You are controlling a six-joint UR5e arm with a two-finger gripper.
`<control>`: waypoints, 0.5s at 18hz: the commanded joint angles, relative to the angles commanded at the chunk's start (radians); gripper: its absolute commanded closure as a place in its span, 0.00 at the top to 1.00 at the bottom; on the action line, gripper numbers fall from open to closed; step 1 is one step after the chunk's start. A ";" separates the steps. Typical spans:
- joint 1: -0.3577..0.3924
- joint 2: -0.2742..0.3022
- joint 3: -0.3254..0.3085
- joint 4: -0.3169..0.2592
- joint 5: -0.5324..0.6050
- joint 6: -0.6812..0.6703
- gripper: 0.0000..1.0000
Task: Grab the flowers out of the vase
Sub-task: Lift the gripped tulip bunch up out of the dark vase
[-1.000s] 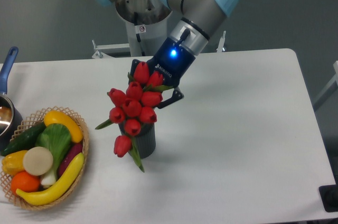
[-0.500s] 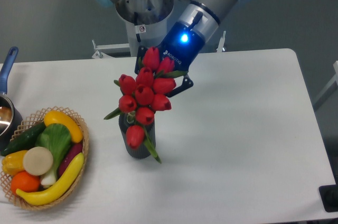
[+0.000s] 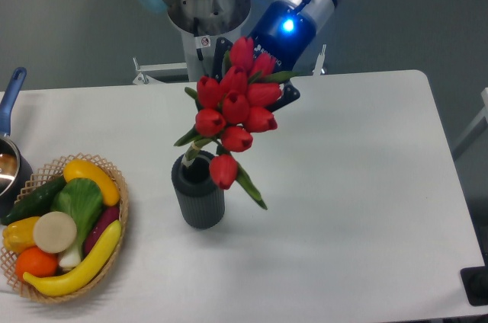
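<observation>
Flowers [image 3: 236, 117]: one bunch of red tulip buds, about nine, glossy and closed, packed in a loose cluster wider than the vase. Green leaves stick out at the left, the upper right and the lower right. The lowest bud hangs just in front of the vase mouth. A short pale-green stem end shows beside that mouth, apparently just at or above the rim; whether it touches cannot be told. The bunch leans up and to the right.

Vase [image 3: 199, 199]: small, dark grey, cylindrical, ribbed vertically, round open mouth; stands upright on the white desk [image 3: 343, 209], below and left of the bunch.

Tool [image 3: 255, 71]: dark body with a blue light, directly behind the blooms. Its fingers are mostly hidden by them; it seems to hold the bunch.

Woven basket [image 3: 114, 231]: at the desk's left edge, filled with mixed vegetables.
</observation>
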 joint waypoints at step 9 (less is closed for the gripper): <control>0.075 -0.043 0.028 0.005 0.011 0.196 0.37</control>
